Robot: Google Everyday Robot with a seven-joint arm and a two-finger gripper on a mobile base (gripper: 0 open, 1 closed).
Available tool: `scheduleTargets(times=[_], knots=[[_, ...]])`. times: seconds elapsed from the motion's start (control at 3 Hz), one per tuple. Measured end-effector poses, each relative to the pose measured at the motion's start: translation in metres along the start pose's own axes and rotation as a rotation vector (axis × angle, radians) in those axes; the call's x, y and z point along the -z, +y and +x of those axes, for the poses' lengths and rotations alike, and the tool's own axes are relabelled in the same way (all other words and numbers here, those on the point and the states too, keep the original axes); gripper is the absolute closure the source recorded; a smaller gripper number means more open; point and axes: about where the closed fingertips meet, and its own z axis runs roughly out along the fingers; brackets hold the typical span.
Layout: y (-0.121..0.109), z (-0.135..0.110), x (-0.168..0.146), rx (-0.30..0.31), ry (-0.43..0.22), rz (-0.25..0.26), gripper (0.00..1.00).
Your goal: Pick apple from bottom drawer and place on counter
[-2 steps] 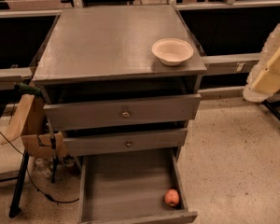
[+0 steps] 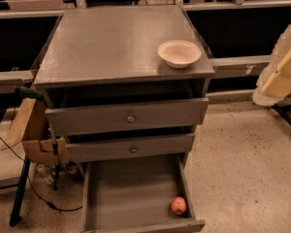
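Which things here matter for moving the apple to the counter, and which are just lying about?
For the job: apple, in the open bottom drawer, front corner on the picture's right; counter; gripper, off to the cabinet's right.
Just lying about: bowl on the counter; two upper drawers; cardboard box at left.

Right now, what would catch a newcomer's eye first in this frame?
The apple lies in the near right corner of the open bottom drawer, and a cream bowl sits on the counter near its right edge. The gripper hangs at the far right, well away from the drawer.
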Motion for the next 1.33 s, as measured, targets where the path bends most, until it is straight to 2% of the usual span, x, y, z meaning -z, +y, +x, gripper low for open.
scheduleTargets(times=[0.33, 0.67, 1.33], knots=[[0.000, 0.000, 0.000, 0.000, 0.000, 0.000, 0.00], [0.027, -0.012, -0.046, -0.014, -0.015, -0.020, 0.00], [0.027, -0.012, -0.046, -0.013, -0.015, -0.020, 0.00]])
